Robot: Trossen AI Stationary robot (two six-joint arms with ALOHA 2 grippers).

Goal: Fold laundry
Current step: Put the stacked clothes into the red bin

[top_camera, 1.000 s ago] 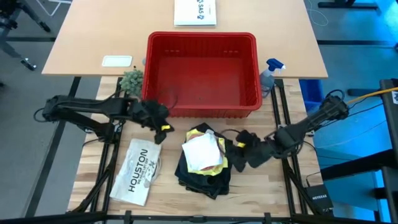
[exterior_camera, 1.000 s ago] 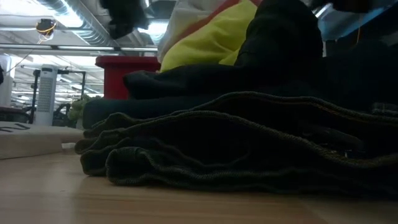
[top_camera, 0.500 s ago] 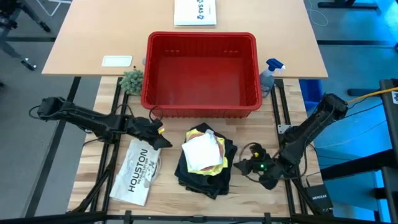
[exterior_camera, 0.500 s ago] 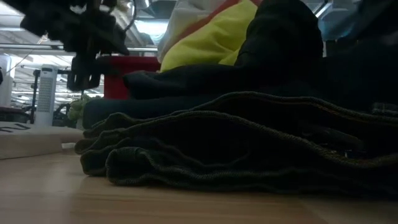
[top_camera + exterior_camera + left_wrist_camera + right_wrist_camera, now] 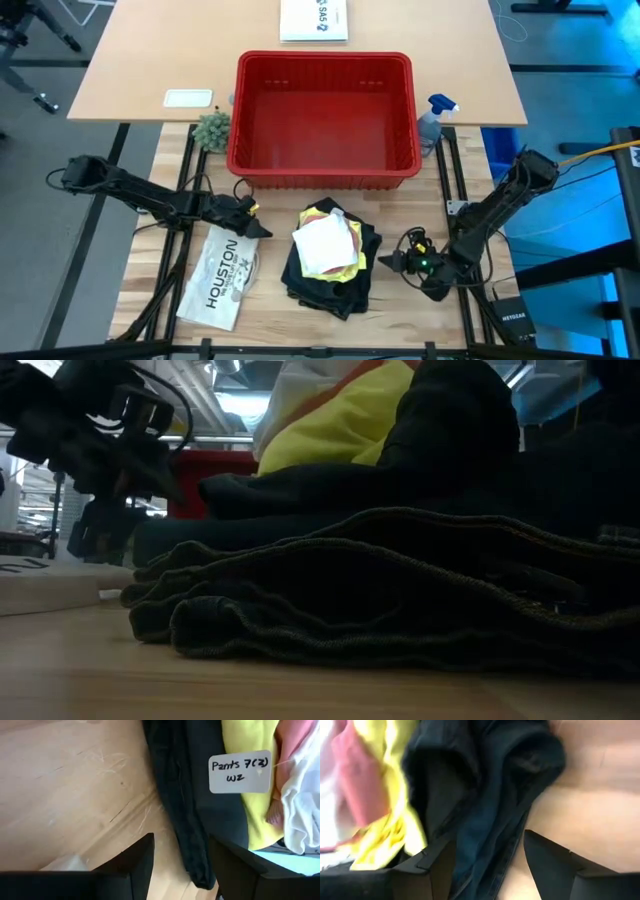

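1. Two grippers, mine to steer, flank the pile: left gripper (image 5: pixel 262 229) and right gripper (image 5: pixel 385 262), both with fingers spread, holding nothing.
2. Black trousers (image 5: pixel 325 283) lie folded on the table (image 5: pixel 400 315), with the yellow T-shirt (image 5: pixel 345 268), pink cloth (image 5: pixel 292 750) and white cloth (image 5: pixel 325 240) stacked on top.
3. Beyond: red basket (image 5: pixel 325 165).
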